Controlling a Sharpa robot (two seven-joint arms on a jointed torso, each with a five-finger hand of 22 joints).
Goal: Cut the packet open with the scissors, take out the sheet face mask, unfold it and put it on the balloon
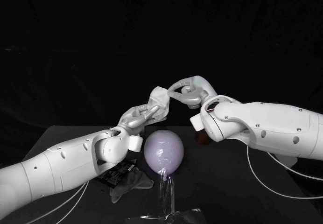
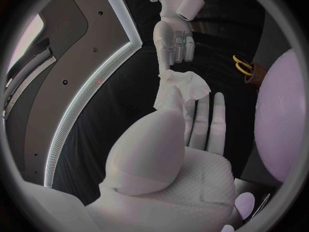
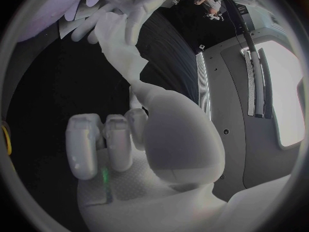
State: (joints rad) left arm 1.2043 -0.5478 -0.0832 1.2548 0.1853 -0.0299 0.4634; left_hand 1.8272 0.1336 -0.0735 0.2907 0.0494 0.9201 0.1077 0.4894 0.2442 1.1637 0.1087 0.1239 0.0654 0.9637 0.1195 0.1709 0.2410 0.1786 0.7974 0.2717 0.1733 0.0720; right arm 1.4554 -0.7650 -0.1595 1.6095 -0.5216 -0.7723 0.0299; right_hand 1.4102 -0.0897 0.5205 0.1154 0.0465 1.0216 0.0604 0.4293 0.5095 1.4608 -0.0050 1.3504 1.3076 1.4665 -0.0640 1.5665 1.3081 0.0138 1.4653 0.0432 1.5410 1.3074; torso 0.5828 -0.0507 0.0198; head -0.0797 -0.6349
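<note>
Both hands are raised above the pale purple balloon (image 1: 164, 148), with the white sheet face mask (image 1: 161, 97) stretched between them. My left hand (image 1: 143, 116) pinches the mask's lower end and my right hand (image 1: 191, 93) pinches its upper end. In the left wrist view the crumpled mask (image 2: 181, 90) hangs between my left hand (image 2: 183, 154) and my right hand (image 2: 174, 41), with the balloon (image 2: 284, 118) beside them. The right wrist view shows the mask (image 3: 122, 46) running from my right hand (image 3: 132, 149) to my left hand (image 3: 129, 0). The black packet (image 1: 113, 175) lies under my left arm. Yellow-handled scissors (image 2: 242, 65) stand in a brown holder (image 2: 255, 78).
The balloon sits on a clear stand (image 1: 168, 198) near the table's front edge. A grey crumpled piece (image 1: 132, 183) lies beside the packet. The brown holder (image 1: 200, 137) shows behind my right wrist. White cables (image 1: 269, 179) trail under my right arm.
</note>
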